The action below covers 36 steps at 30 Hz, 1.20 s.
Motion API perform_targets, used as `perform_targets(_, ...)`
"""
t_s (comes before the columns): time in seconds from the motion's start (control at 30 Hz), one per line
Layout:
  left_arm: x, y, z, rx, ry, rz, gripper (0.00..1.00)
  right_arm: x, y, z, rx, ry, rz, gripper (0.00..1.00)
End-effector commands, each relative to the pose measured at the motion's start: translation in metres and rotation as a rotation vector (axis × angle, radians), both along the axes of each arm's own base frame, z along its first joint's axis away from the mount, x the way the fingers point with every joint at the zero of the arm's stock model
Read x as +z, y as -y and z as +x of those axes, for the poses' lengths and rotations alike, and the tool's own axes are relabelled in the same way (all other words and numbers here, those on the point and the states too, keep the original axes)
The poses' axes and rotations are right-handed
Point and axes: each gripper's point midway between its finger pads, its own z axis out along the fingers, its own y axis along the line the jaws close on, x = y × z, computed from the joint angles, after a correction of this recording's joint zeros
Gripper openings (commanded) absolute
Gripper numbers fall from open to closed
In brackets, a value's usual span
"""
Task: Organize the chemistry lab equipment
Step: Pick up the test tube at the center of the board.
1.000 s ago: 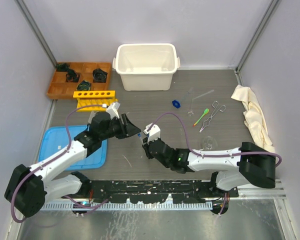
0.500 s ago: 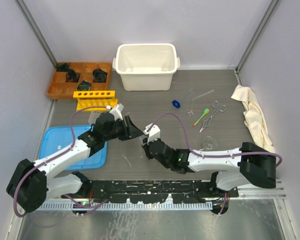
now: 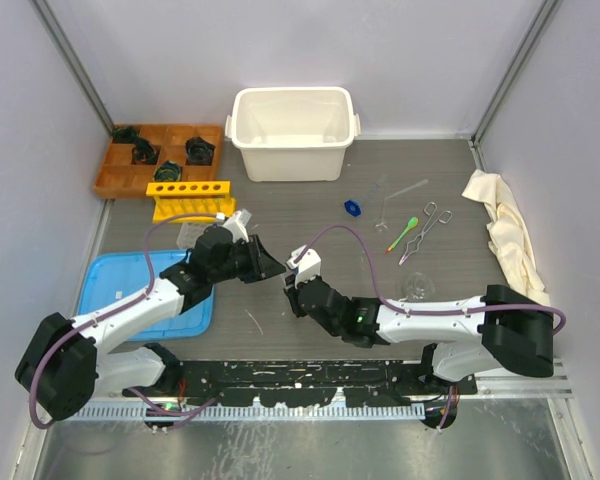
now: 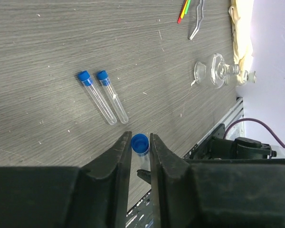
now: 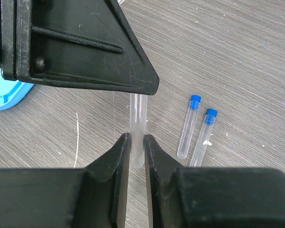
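Observation:
My right gripper is shut on the lower end of a clear glass tube and holds it up off the table. The tube's blue cap sits between the fingers of my left gripper, which are shut on it. In the top view the two grippers meet tip to tip near the table's middle, left gripper and right gripper. Two more blue-capped tubes lie side by side on the table below. The yellow rack stands at the back left.
A glass flask, metal forceps, a green spoon and a small blue piece lie to the right. A white bin stands at the back, an orange tray back left, a blue tray near left, a cloth far right.
My left gripper has moved only slightly, beside the tube held by the right gripper, and its jaws have narrowed onto the blue cap. The right arm has stayed still.

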Motion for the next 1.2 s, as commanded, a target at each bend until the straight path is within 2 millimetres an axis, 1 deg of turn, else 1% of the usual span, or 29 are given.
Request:
perform_targets(0.0, 0.014, 0.006, 0.004, -0.012, 0.061, -0.036, 0.17, 0.034, -0.014, 0.005, -0.011, 0.045, 0.084, 0.11)
perform_targets(0.1, 0.012, 0.004, 0.005, -0.005, 0.062, -0.019, 0.1, 0.033, -0.012, 0.005, -0.013, 0.042, 0.083, 0.11)
perform_targets(0.17, 0.01, 0.003, 0.007, 0.003, 0.067, -0.007, 0.06, 0.033, -0.011, 0.004, -0.013, 0.04, 0.082, 0.13)
perform_targets(0.23, 0.006, -0.002, 0.01, 0.018, 0.075, 0.023, 0.0, 0.033, -0.011, 0.003, -0.011, 0.039, 0.082, 0.22)
perform_targets(0.27, 0.004, -0.005, 0.012, 0.03, 0.086, 0.046, 0.0, 0.033, -0.01, 0.003, -0.009, 0.037, 0.083, 0.27)
perform_targets(0.3, 0.002, -0.009, 0.015, 0.044, 0.097, 0.073, 0.0, 0.034, -0.01, 0.001, -0.005, 0.036, 0.085, 0.29)
perform_targets(0.37, -0.003, -0.021, 0.024, 0.091, 0.126, 0.143, 0.0, 0.036, -0.009, -0.002, 0.006, 0.035, 0.091, 0.32)
perform_targets(0.47, -0.005, -0.047, 0.042, 0.204, 0.197, 0.269, 0.0, 0.035, -0.005, -0.005, 0.012, 0.033, 0.098, 0.32)
perform_targets(0.53, 0.0, -0.069, 0.053, 0.296, 0.263, 0.351, 0.0, 0.033, 0.0, -0.006, 0.003, 0.032, 0.096, 0.32)
perform_targets(0.63, 0.016, -0.104, 0.069, 0.445, 0.383, 0.46, 0.0, 0.024, 0.009, -0.004, -0.025, 0.026, 0.07, 0.32)
perform_targets(0.7, 0.031, -0.13, 0.078, 0.555, 0.471, 0.53, 0.0, 0.02, 0.012, -0.004, -0.04, 0.021, 0.06, 0.32)
perform_targets(0.73, 0.038, -0.144, 0.081, 0.619, 0.509, 0.563, 0.0, 0.017, 0.013, -0.003, -0.044, 0.019, 0.054, 0.32)
perform_targets(0.87, 0.061, -0.186, 0.087, 0.819, 0.622, 0.668, 0.0, 0.009, 0.013, -0.002, -0.053, 0.011, 0.03, 0.32)
perform_targets(0.97, 0.067, -0.209, 0.094, 0.902, 0.647, 0.695, 0.0, 0.005, 0.011, -0.002, -0.054, 0.008, 0.017, 0.32)
perform_targets(1.03, 0.066, -0.223, 0.099, 0.939, 0.646, 0.685, 0.0, 0.004, 0.012, -0.002, -0.055, 0.007, 0.012, 0.32)
perform_targets(1.07, 0.065, -0.235, 0.104, 0.97, 0.635, 0.677, 0.0, 0.003, 0.012, -0.002, -0.055, 0.007, 0.009, 0.32)
perform_targets(1.17, 0.061, -0.251, 0.113, 1.009, 0.604, 0.621, 0.0, 0.001, 0.013, -0.001, -0.057, 0.007, 0.004, 0.32)
